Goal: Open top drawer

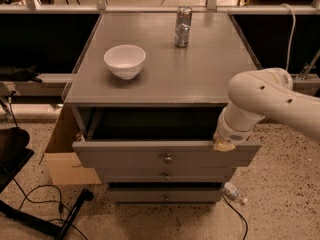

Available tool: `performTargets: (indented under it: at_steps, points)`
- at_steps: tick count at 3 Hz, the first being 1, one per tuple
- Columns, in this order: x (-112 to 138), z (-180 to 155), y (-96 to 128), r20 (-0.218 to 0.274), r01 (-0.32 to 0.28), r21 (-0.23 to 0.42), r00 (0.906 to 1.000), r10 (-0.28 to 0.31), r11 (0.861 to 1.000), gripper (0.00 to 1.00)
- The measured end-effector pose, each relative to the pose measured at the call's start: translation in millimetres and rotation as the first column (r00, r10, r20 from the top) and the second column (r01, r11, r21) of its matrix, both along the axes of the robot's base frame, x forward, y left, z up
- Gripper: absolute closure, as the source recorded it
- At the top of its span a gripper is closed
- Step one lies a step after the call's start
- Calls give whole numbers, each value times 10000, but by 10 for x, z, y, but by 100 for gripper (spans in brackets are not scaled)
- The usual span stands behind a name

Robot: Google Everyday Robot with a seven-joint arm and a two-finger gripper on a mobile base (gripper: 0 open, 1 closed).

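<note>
Grey cabinet top (210, 74) carries two things. White bowl (125, 60): upright, left half, near the left edge, roughly midway front to back. Can (183, 26): upright, close to the back edge, slightly right of centre. The two sit well apart. My gripper (225, 145) is off the top, just below its front-right corner, at the top drawer (125, 156) front's upper edge.

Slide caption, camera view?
Hand at right end of the partly open top drawer; bowl and can on the cabinet.
</note>
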State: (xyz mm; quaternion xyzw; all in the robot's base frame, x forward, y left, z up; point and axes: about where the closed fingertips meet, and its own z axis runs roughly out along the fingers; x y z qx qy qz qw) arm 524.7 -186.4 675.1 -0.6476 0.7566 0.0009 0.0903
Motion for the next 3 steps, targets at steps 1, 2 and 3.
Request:
performTargets:
  at_steps: [1,2,3]
  points:
    - [-94,18,-39,-201,-27,-75,9998,25,10000,100]
    - [-242,40,-87,-493,-78,-150,9988,71,9999,100]
    - [-239,49,-87,-493,-78,-150,9988,71,9999,100]
